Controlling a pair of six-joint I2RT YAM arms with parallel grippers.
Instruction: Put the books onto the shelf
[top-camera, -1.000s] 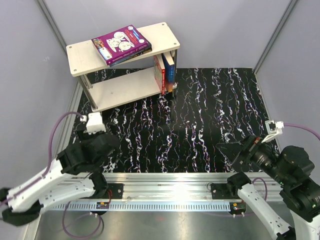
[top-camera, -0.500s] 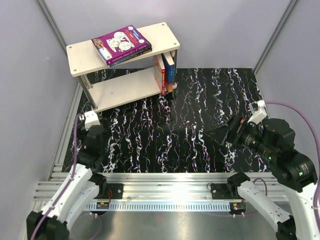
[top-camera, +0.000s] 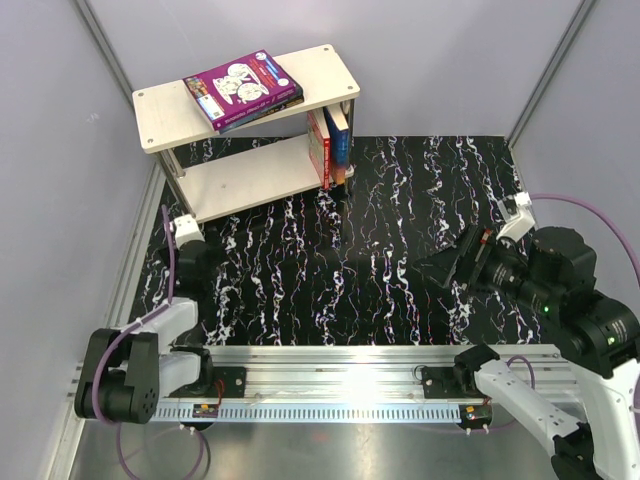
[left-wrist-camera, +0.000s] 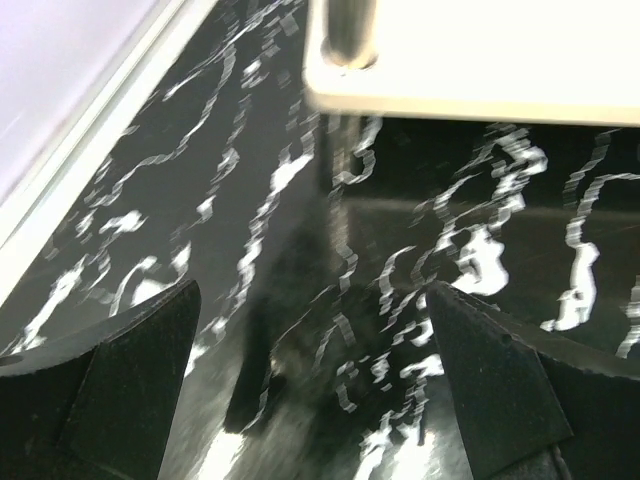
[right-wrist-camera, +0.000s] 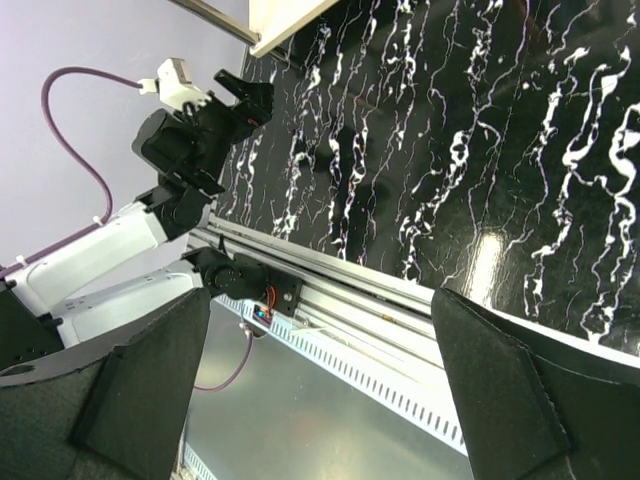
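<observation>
Before me lies a black mat (top-camera: 400, 250) streaked with white and faintly purple veins, spreading out to the pale grey walls (top-camera: 450, 60) that close it in at the left, the right and the far side. Along its near edge runs a grooved silver rail (top-camera: 340, 372), and nearer to me still lies a shiny metal plate (top-camera: 330, 450). Thin metal bars (top-camera: 545, 70) run up the two far corners.
</observation>
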